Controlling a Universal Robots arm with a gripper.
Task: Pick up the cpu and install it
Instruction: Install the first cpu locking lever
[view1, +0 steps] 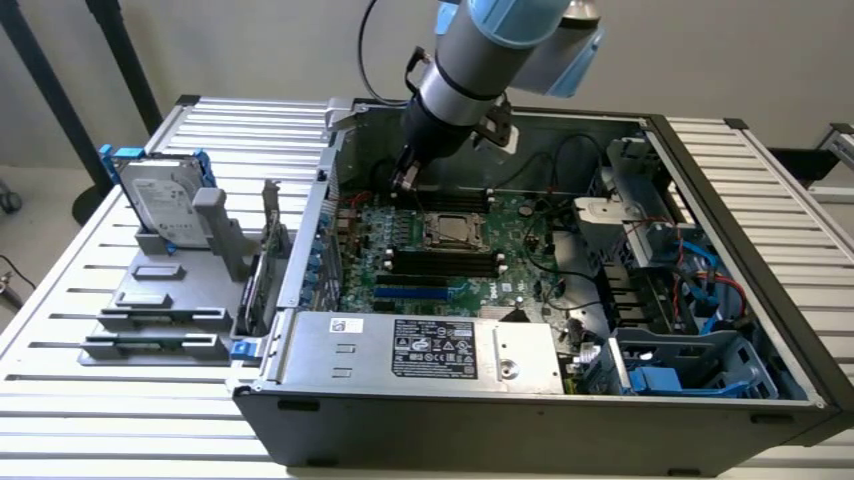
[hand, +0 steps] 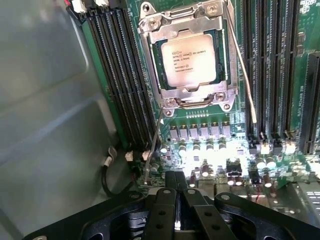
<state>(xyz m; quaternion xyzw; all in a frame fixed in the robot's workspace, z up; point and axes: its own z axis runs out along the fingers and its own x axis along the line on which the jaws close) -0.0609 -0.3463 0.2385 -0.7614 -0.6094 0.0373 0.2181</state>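
Evidently the cpu (hand: 189, 60) lies flat in the motherboard socket (hand: 150, 30). The gripper (hand: 176, 205), clenched and empty, hovers near it, slightly toward the exterior view's left.

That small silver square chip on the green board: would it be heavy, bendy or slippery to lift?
The cpu looks thin and flat with a metal top, so probably stiff and light. That smooth top may be slippery. Lying flat inside the socket's metal frame, it likely won't roll or slide sideways.
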